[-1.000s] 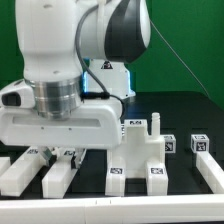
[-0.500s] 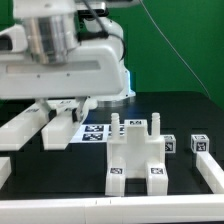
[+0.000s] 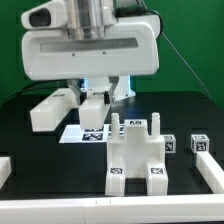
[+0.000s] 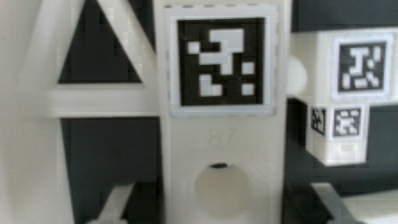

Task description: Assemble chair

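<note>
My gripper (image 3: 92, 94) is shut on a white ladder-like frame part (image 3: 52, 108) of the chair and holds it off the table, above the marker board (image 3: 80, 133). In the wrist view the frame's tagged bar (image 4: 222, 60) runs between my gripper (image 4: 222, 205), with dark fingers (image 4: 130, 200) at both sides of it. A white blocky chair assembly (image 3: 135, 152) with upright pegs and tags stands in front, toward the exterior view's right of the held frame. The same assembly's tagged ends (image 4: 361, 66) show beside the bar.
Two small tagged white cubes (image 3: 171, 144) (image 3: 200, 143) sit to the exterior view's right of the assembly. A white bar (image 3: 212, 170) lies at the right edge and another white piece (image 3: 4, 170) at the left edge. A green curtain hangs behind.
The arm has risen and swung toward the exterior view's right, carrying the frame part from low at the left to above the marker board. The grip has stayed the same.
</note>
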{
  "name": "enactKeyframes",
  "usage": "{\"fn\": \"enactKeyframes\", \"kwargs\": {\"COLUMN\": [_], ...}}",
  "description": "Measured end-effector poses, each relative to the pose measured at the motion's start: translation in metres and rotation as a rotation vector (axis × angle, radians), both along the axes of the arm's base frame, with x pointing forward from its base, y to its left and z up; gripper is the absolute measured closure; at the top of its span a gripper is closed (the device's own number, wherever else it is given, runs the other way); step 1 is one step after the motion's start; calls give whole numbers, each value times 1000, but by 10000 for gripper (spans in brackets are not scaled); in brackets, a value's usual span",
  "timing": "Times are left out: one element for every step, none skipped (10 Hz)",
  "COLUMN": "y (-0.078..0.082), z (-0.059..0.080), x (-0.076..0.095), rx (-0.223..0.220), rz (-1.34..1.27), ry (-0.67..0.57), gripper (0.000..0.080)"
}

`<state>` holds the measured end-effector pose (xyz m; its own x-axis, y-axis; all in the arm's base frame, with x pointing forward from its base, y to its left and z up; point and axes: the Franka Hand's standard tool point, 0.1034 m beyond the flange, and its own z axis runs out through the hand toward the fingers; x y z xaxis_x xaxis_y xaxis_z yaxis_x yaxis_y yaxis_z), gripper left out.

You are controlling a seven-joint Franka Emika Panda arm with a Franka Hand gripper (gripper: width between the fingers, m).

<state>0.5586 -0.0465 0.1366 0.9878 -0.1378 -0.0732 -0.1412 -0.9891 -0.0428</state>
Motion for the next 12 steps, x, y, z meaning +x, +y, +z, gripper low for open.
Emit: {"fn": "enactKeyframes", "kwargs": {"y": [1, 5, 19, 38, 57, 74, 85, 89, 86, 86, 86, 89], "z": [0, 2, 13, 20, 26, 27, 27, 22, 22, 22, 21, 20], "x": [0, 0, 7, 10, 9, 8, 8, 5, 5, 5, 5, 4], "rx": [0, -15, -40, -42, -53, -55, -57, -59, -59, -59, -59, -61], "rz": [1, 0, 25, 30, 31, 32, 16, 24, 18, 17, 18, 17], "ry": [0, 16, 35, 38, 48, 48, 35, 33, 33, 33, 34, 34], "gripper": [515, 515, 515, 515, 515, 515, 515, 515, 515, 515, 515, 515]}}
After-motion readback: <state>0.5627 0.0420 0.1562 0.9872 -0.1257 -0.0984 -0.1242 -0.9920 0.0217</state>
